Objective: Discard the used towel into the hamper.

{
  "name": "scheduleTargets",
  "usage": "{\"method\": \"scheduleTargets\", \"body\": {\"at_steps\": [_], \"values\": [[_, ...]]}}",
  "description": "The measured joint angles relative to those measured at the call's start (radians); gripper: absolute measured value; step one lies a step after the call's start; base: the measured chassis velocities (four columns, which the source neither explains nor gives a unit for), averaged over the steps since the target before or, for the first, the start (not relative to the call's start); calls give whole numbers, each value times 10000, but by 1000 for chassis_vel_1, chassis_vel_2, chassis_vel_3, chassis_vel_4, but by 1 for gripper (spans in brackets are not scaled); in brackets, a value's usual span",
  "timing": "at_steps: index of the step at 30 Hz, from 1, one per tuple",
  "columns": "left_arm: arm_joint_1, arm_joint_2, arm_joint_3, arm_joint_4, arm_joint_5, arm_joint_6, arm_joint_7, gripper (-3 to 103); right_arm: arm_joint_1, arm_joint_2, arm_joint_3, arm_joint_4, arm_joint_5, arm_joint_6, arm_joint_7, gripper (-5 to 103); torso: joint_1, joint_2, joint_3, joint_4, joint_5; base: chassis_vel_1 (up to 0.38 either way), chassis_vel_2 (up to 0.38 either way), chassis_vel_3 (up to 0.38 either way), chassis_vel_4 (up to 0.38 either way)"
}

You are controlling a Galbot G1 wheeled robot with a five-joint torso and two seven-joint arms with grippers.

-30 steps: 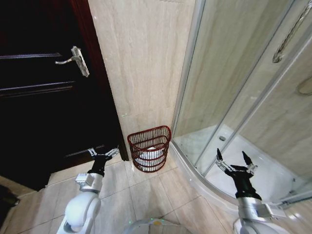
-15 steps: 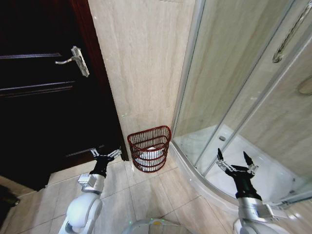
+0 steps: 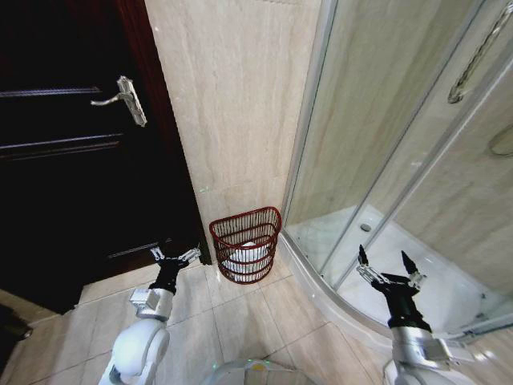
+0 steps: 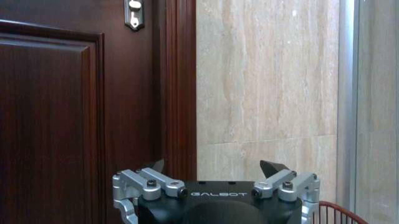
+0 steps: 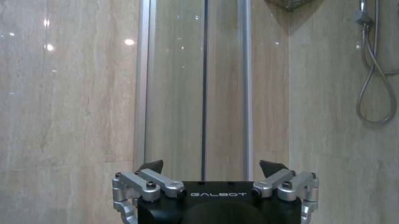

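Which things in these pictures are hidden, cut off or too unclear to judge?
- Hamper, head view: something white lies inside, but the ribs screen it; whether it is the towel cannot be told.
- Hamper, left wrist view: just a piece of rim, cut by the picture's edge and the left gripper.
- Door handle, left wrist view: cut by the edge.
- Shower hose, right wrist view, beyond the open right gripper: its ends leave the picture.

The hamper [image 4: 337, 212] is cut off at the left wrist view's corner.
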Motion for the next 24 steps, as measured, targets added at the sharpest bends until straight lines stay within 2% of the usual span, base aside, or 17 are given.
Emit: {"method": "scheduleTargets", "body": {"at_steps": [13, 24], "values": [[-61, 5, 79, 122, 23, -62, -11, 100, -61, 6, 10, -2, -9, 7, 66, 100, 1, 0, 1, 0, 0, 6, -6, -8, 8], [-126, 37, 240, 123, 124, -53, -37, 100, -106, 10, 23, -79, -14, 98, 63, 100, 0, 0, 0, -1, 1, 82, -90, -81, 84]]}}
